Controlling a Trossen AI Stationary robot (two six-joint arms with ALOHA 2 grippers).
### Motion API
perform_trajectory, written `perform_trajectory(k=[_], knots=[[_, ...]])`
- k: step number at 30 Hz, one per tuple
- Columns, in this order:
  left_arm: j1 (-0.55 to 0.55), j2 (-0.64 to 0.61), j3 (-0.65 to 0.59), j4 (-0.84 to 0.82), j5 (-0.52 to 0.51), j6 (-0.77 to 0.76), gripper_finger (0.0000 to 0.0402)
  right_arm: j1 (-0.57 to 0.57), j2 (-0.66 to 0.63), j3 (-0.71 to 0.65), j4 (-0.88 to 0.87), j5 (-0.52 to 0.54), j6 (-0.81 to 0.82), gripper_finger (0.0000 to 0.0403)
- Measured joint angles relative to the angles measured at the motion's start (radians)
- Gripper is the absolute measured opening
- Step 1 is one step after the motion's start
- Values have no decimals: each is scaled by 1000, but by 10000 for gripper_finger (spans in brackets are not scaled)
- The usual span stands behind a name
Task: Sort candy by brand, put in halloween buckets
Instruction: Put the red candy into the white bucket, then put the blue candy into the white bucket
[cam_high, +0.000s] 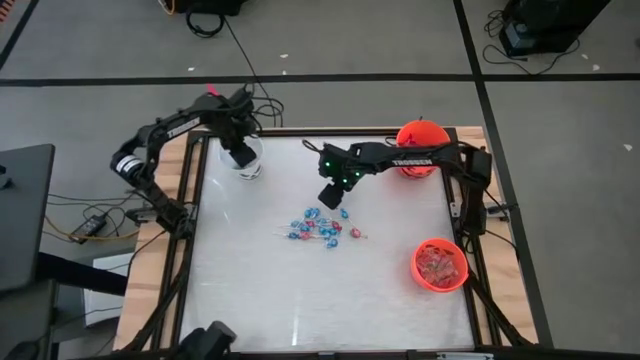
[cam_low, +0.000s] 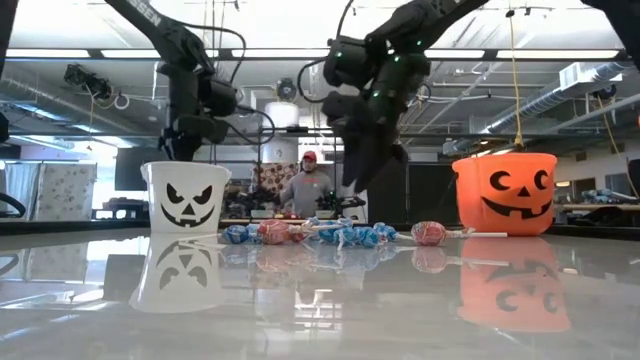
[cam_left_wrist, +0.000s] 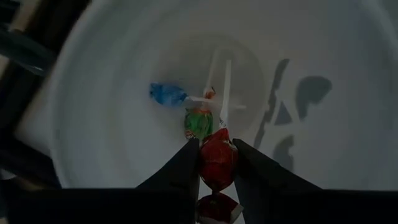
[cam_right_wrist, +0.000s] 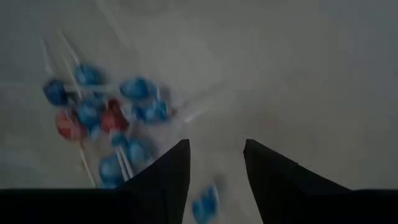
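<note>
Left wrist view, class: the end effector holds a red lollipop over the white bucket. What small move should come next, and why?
Probably open the left end effector and let the red lollipop drop. It is pinched between the fingers directly above the white bucket, whose floor already holds a green lollipop and a blue one. The right end effector hangs open above the candy pile.

Ceiling strip lights (cam_low: 300, 55) glare brightly in the low view, so both arms there stand as dark silhouettes against them. The glossy table (cam_low: 320, 300) mirrors the white bucket (cam_low: 186, 197) and the orange bucket (cam_low: 505, 194) as soft reflections. From above the table (cam_high: 300, 290) looks evenly lit and pale, with faint shadows. The left wrist view is dim inside the white bucket (cam_left_wrist: 112, 124), its face showing dark through the wall. The right wrist view is blurred, the lollipops (cam_right_wrist: 99, 118) smeared.
</note>
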Motion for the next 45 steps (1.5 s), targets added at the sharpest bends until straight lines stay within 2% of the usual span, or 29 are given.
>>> perform_trajectory(k=[7,15,19,28,35,40,43,45], knots=[[-4,22,0,118,5,-14,100,39,-76,-97,-11,43,18,163],[-7,22,-70,218,-10,-15,190,76,-136,-298,148,37,111,170],[-7,20,-123,226,-18,-17,220,111,-141,-332,189,36,134,173],[-7,-83,-137,227,-24,-32,220,159,-106,-339,171,152,175,170],[-12,-209,-136,222,-56,-67,217,167,-70,-343,168,92,192,156],[-27,-299,-136,223,-47,-122,217,194,-72,-373,198,130,201,152],[-48,-343,-136,225,-43,-144,217,197,-73,-395,210,155,198,131],[-69,-368,-136,229,-27,-146,217,196,-73,-401,214,155,173,96]])
